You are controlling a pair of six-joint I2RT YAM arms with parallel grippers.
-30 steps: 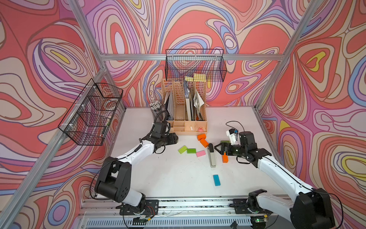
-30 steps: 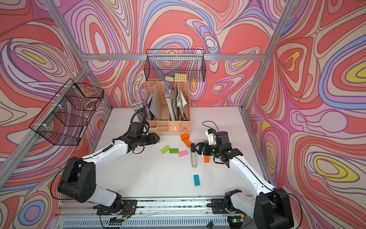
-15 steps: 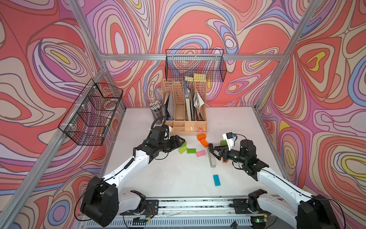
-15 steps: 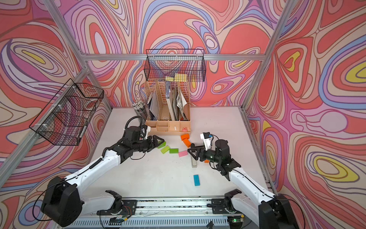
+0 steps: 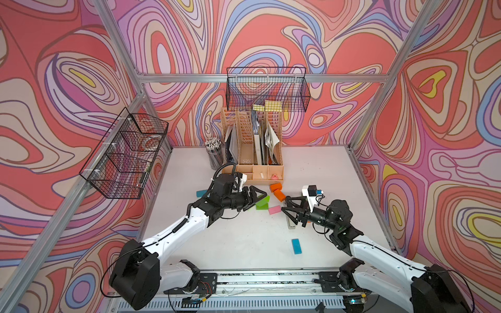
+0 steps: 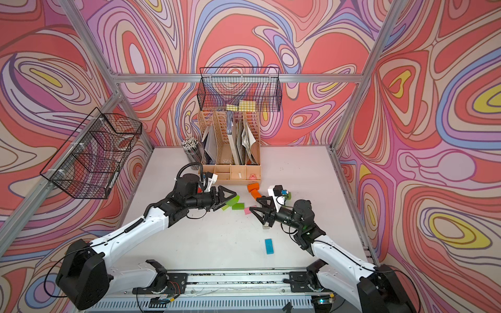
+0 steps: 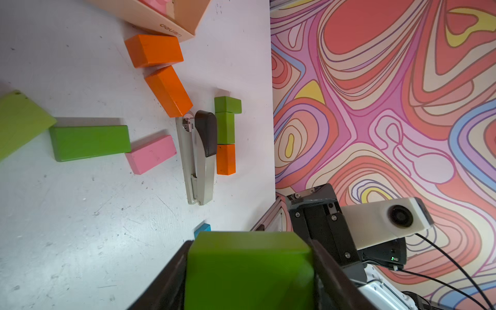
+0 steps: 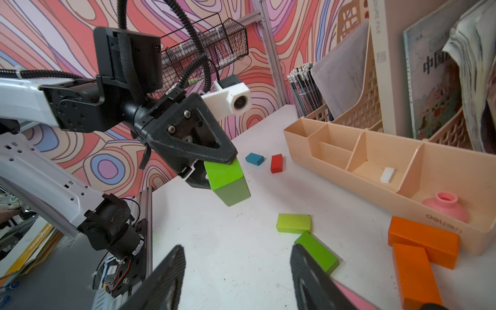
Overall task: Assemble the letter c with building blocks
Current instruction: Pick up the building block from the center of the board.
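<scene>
My left gripper (image 5: 257, 200) is shut on a green brick (image 8: 228, 179), held tilted above the table near its middle; the brick fills the jaws in the left wrist view (image 7: 249, 268). Below it lie a lime brick (image 8: 294, 222), a green brick (image 8: 318, 252) and a pink brick (image 5: 274, 209). My right gripper (image 8: 236, 255) hangs open and empty just right of them, facing the left gripper. Two green bricks and an orange one (image 7: 225, 134) lie joined in a line beside the stapler (image 7: 198, 161). Two orange bricks (image 5: 278, 191) sit by the organiser.
A beige desk organiser (image 5: 254, 173) with file racks and a pencil cup (image 5: 214, 154) stand at the back. Loose bricks: blue (image 5: 296, 246) near the front, blue (image 8: 254, 159) and red (image 8: 276, 163) at the back left. Wire baskets hang on the walls.
My left arm has swung from the back left toward the middle with the green brick. My right gripper has drawn back from the orange brick by the stapler and its jaws have narrowed.
</scene>
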